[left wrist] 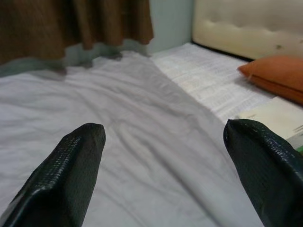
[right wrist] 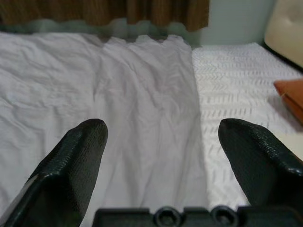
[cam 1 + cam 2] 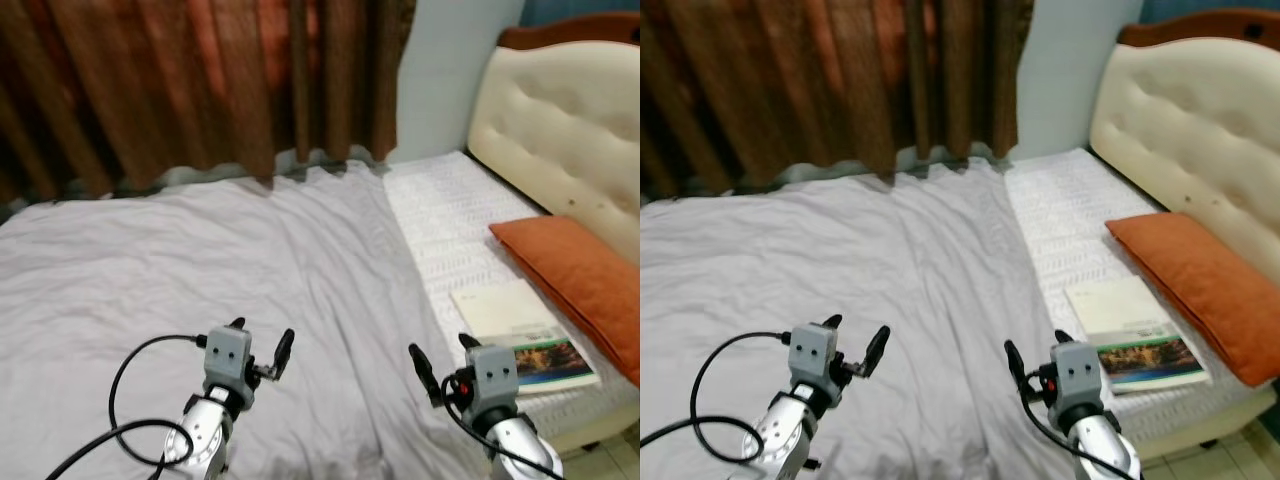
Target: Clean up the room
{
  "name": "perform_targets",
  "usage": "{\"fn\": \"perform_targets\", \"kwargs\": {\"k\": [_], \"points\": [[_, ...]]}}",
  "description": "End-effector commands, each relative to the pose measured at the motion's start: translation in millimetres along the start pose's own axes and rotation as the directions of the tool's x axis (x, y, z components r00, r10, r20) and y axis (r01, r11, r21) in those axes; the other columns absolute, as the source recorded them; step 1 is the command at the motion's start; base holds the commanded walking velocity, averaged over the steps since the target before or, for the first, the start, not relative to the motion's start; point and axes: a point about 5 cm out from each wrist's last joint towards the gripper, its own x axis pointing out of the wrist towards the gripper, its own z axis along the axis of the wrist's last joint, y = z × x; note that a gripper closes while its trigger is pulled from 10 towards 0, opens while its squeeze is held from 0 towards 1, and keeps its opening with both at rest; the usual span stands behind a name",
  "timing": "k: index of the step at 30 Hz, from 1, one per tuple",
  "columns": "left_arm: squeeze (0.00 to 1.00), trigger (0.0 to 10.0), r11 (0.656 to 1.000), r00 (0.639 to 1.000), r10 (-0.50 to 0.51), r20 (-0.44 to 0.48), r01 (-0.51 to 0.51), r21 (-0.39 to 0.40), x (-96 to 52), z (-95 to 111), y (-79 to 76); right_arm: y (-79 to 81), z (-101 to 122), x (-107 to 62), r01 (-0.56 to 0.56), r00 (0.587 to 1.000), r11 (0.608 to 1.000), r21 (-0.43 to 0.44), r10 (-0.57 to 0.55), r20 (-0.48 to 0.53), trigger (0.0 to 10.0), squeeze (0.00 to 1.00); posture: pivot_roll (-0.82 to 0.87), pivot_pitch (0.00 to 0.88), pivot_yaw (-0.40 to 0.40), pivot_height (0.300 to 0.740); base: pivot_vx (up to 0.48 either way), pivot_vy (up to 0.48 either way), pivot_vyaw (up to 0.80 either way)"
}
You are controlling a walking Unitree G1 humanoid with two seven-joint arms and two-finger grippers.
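A grey sheet [image 3: 200,260] lies spread over the bed, lightly creased. At the bed's right side a book [image 3: 522,335] with a white and pictured cover rests on the white mattress [image 3: 450,210], beside an orange pillow [image 3: 575,275]. My left gripper [image 3: 261,340] hovers open over the sheet's near part, nothing between its fingers [image 1: 71,175]. My right gripper [image 3: 441,357] is open too, just left of the book and above the sheet's right edge, fingers [image 2: 75,161] apart and empty.
A cream tufted headboard [image 3: 560,130] stands at the right. Brown curtains [image 3: 200,90] hang along the far side of the bed, with a pale wall [image 3: 450,70] beside them. Tiled floor [image 3: 615,460] shows at the bottom right corner.
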Motion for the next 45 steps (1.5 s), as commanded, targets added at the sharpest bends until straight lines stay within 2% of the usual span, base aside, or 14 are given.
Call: {"fn": "perform_targets", "kwargs": {"k": [1, 11, 15, 21, 26, 28, 32, 45], "points": [[0.0, 10.0, 0.998, 0.999, 0.045, -0.002, -0.045, 0.046, -6.3, 1, 13.2, 8.0, 4, 4.0, -0.027, 0.999, 1.0, 0.012, 0.026, 0.02, 10.0, 0.0, -0.12, 0.033, 0.025, 0.74, 0.0, -0.375, 0.0], [0.0, 10.0, 0.998, 0.999, 0.046, -0.02, -0.045, 0.031, -6.3, -3, 11.9, 5.8, 4, 5.0, -0.024, 1.0, 1.0, 0.017, 0.024, 0.02, 10.0, 0.0, -0.13, 0.03, 0.029, 0.74, 0.0, -0.463, 0.0], [0.0, 10.0, 0.996, 0.996, 0.082, -0.047, -0.081, 0.023, -11.1, -8, 19.0, 0.6, 1, 3.5, 0.019, 1.0, 0.996, 0.082, -0.019, -0.001, 10.0, 0.0, -0.13, 0.036, 0.03, 0.74, 0.0, -0.474, 0.0], [0.0, 10.0, 0.992, 0.99, 0.123, -0.069, -0.123, 0.001, -13.8, -11, 25.6, 3.3, 0, 4.0, 0.008, 1.0, 0.997, 0.077, -0.008, -0.004, 10.0, 0.0, -0.12, 0.044, 0.03, 0.74, 0.0, -0.471, 0.0], [0.0, 10.0, 0.984, 0.98, 0.168, -0.108, -0.162, 0.069, -13.7, -16, 31.4, 4.2, 3, 6.7, -0.004, 1.0, 0.997, 0.081, 0.004, 0.002, 10.0, 0.0, -0.12, 0.049, 0.027, 0.74, 0.0, 0.0, 0.0], [0.0, 10.0, 0.988, 0.986, 0.153, -0.072, -0.151, 0.032, -14.1, -10, 30.9, 5.6, 3, 7.5, -0.012, 1.0, 0.997, 0.076, 0.012, 0.002, 10.0, 0.0, -0.11, 0.053, 0.026, 0.74, 0.131, 0.0, 0.0], [0.0, 10.0, 0.989, 0.987, 0.151, -0.051, -0.15, 0.009, -14.1, -6, 31.0, 7.3, 3, 8.0, -0.017, 1.0, 0.997, 0.075, 0.017, 0.0, 10.0, 0.0, -0.11, 0.054, 0.026, 0.74, 0.426, 0.0, 0.0], [0.0, 10.0, 0.989, 0.988, 0.15, -0.043, -0.15, -0.005, -13.0, -3, 29.9, 13.4, 5, 15.3, -0.064, 0.998, 0.995, 0.075, 0.064, -0.005, 10.0, 0.0, -0.1, 0.065, 0.025, 0.74, 0.48, 0.0, 0.0]]}}
